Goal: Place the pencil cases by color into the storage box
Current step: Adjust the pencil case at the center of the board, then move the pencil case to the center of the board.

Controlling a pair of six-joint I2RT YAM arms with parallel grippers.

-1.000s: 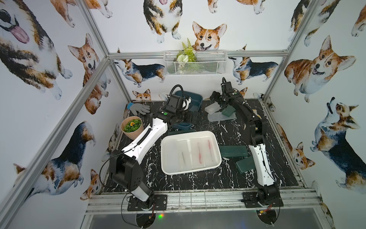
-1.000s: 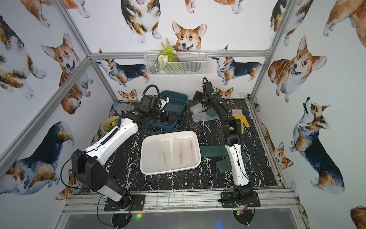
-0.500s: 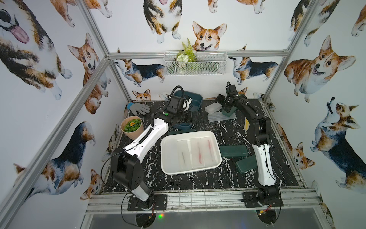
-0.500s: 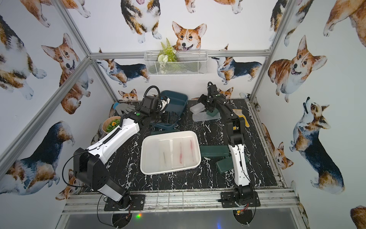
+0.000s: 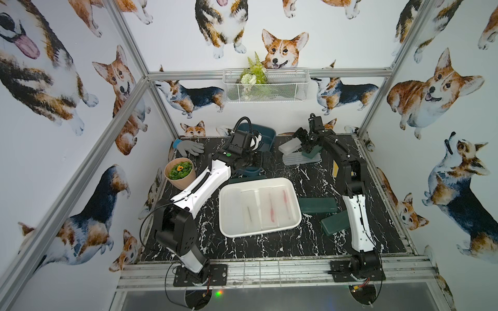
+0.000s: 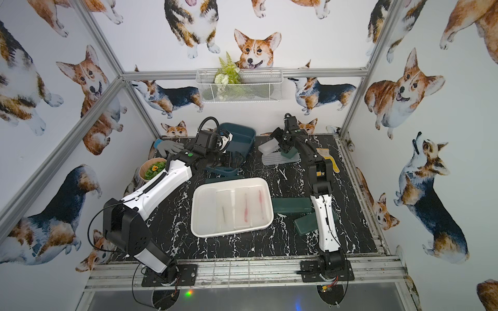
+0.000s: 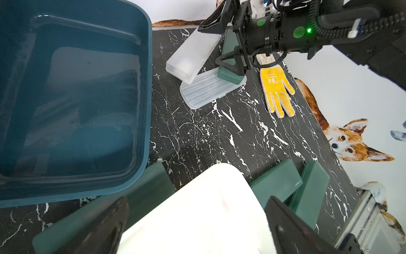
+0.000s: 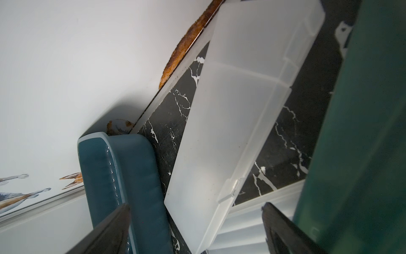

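The right gripper [image 8: 196,206] has its jaws wide apart and clamps nothing. In the right wrist view a tilted frosted pencil case [image 8: 237,123] lies in the space between its two fingers [image 8: 109,228]. There is a clear gap on one side, and on the other side a dark green pencil case [image 8: 362,132] stands close to the finger. The left wrist view shows the same place from outside. One finger is above the frosted pencil case and the other is at the upper edge of the dark green pencil case; if it touches there, I cannot tell. Both cases lean on a ribbed frosted case [image 7: 211,90], which lies flat on the black marble table [image 7: 219,136] near the back wall.

The left gripper [image 7: 197,201] is also fully open and empty. It hangs over a corner of the white storage box [image 7: 208,198].

Only the top views look into this box: four frosted cases [image 5: 266,207] lie side by side in it. Two dark green cases [image 5: 318,206] lie just beside it on the right arm's side. Another green case [image 7: 153,182] lies between it and the teal storage box [image 7: 147,88], which is empty.

The yellow glove [image 7: 276,92] is plain in the left wrist view, but in a top view the right arm [image 5: 350,172] hides most of it.
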